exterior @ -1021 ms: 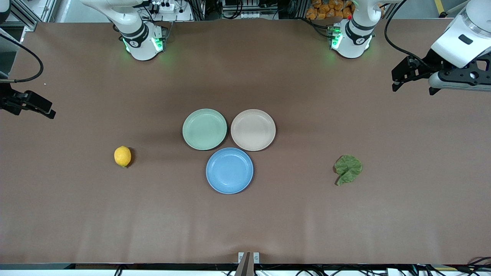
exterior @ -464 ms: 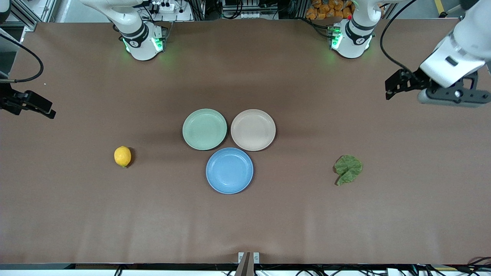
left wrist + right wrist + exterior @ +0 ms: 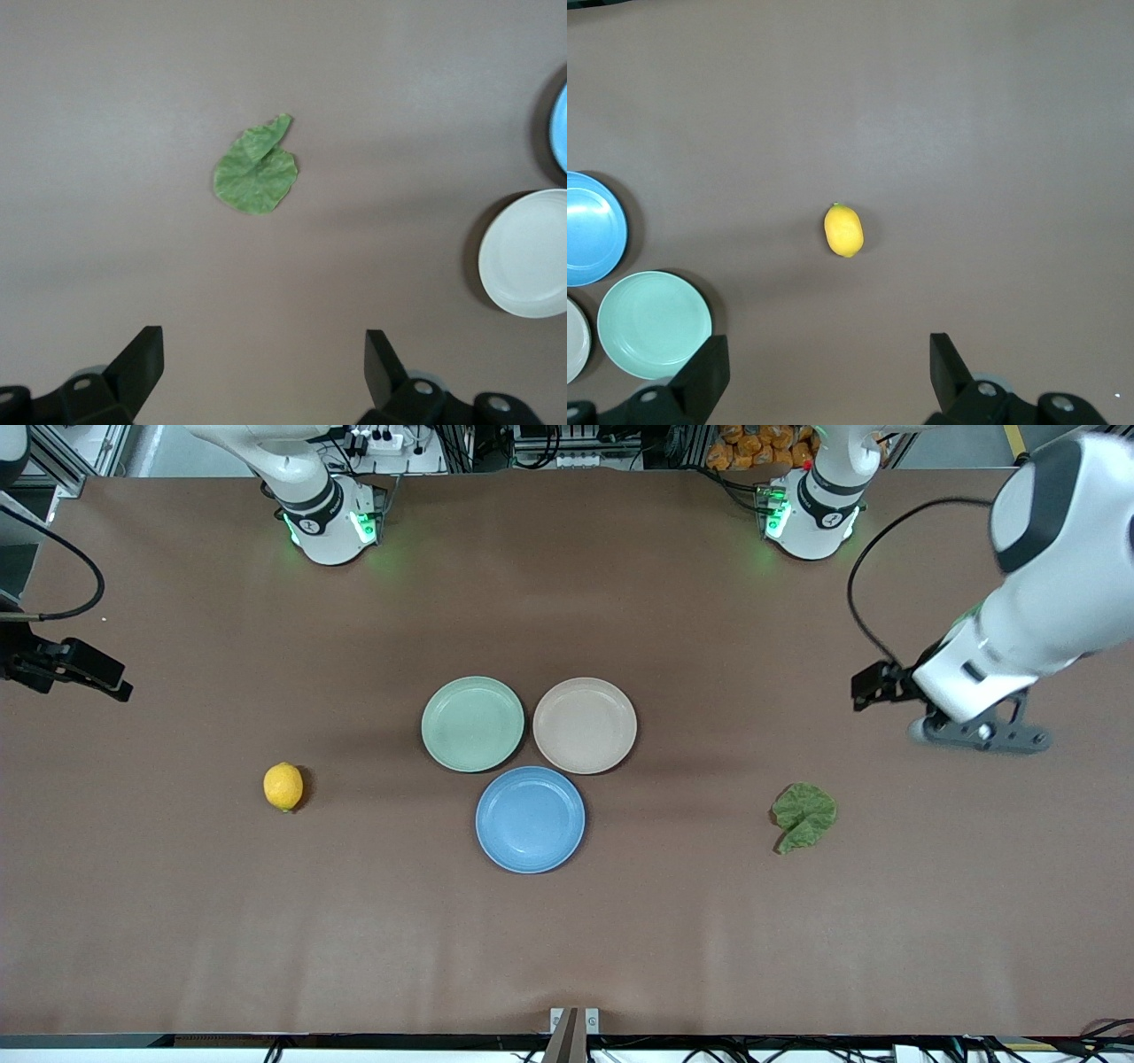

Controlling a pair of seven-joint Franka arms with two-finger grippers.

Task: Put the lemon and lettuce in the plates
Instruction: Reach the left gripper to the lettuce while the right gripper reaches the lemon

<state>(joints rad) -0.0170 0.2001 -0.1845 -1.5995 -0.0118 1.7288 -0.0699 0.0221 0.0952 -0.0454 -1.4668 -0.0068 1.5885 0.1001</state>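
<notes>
The lemon [image 3: 283,786] lies on the brown table toward the right arm's end and shows in the right wrist view [image 3: 843,230]. The lettuce [image 3: 804,816] lies toward the left arm's end and shows in the left wrist view [image 3: 256,170]. The blue plate [image 3: 530,819] and the beige-pink plate [image 3: 585,725] sit empty mid-table. My left gripper [image 3: 873,688] hangs open and empty over bare table beside the lettuce [image 3: 263,341]. My right gripper [image 3: 89,673] waits open and empty over the table's edge at the right arm's end [image 3: 828,345].
A mint-green plate [image 3: 472,724] sits empty against the blue and beige-pink plates. The brown table [image 3: 567,939] holds nothing else. The arm bases stand along the edge farthest from the front camera.
My left arm has swung in from the table's end and come down toward the lettuce. The right arm, the lemon, the lettuce and the plates have not moved.
</notes>
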